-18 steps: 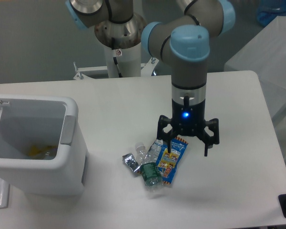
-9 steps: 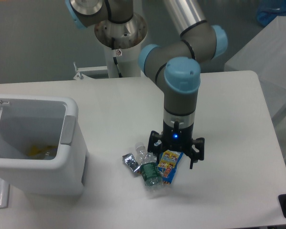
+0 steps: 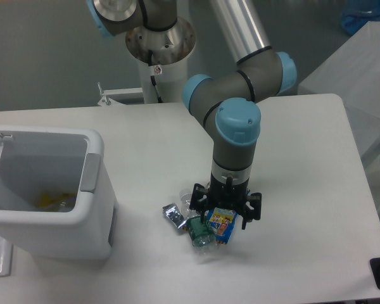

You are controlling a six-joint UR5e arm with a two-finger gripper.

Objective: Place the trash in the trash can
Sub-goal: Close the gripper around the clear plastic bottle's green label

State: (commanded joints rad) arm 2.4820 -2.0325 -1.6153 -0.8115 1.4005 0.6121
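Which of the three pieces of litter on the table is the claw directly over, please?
The blue snack packet: the open claw straddles it, while the crushed bottle and the small foil wrapper lie off to its side, toward the trash can.

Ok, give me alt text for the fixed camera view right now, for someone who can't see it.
The arm's open claw hangs low over a blue snack packet on a white table, beside a crushed bottle and a foil wrapper. An open white trash can stands at the left.

Trash right of trash can, under end effector.
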